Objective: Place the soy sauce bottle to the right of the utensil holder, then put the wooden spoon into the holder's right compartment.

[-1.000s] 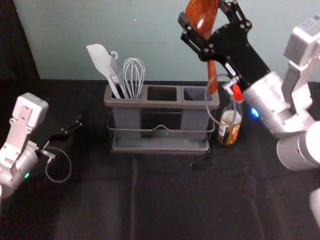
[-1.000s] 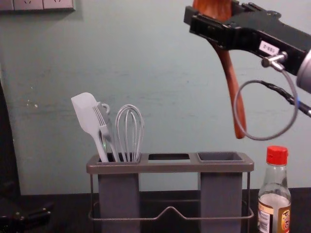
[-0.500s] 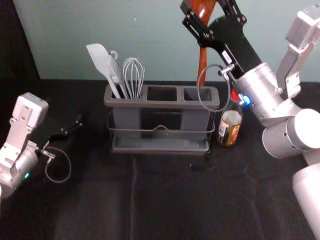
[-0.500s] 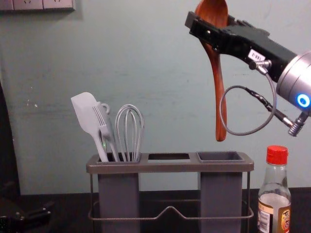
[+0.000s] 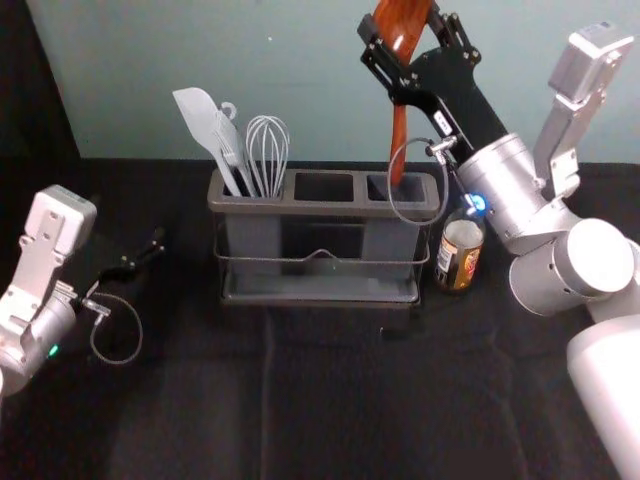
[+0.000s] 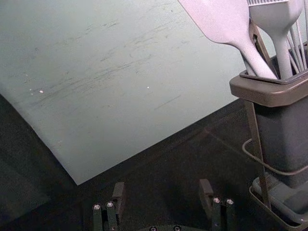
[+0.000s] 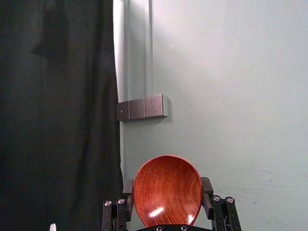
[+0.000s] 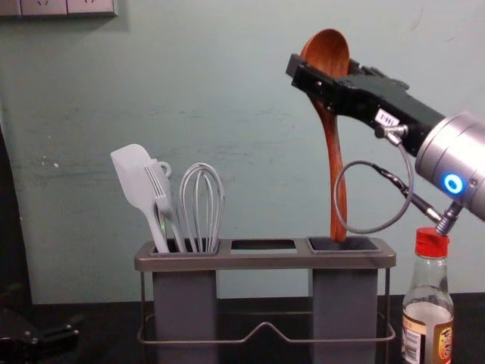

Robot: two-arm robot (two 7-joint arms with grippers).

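Dropping lower since the earlier frame, a wooden spoon (image 8: 336, 167) is pointing handle-first at the right compartment (image 8: 345, 303), the right pincer (image 7: 168, 186) clamping its bowl, apparently freeing the handle; the left pincer (image 6: 162, 186) is idling, spread apart.

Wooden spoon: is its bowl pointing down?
No, the right gripper holds the wooden spoon bowl up, its handle pointing down.

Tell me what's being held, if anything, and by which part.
The right tool holds the spoon by its bowl, near the handle; the left tool is empty.
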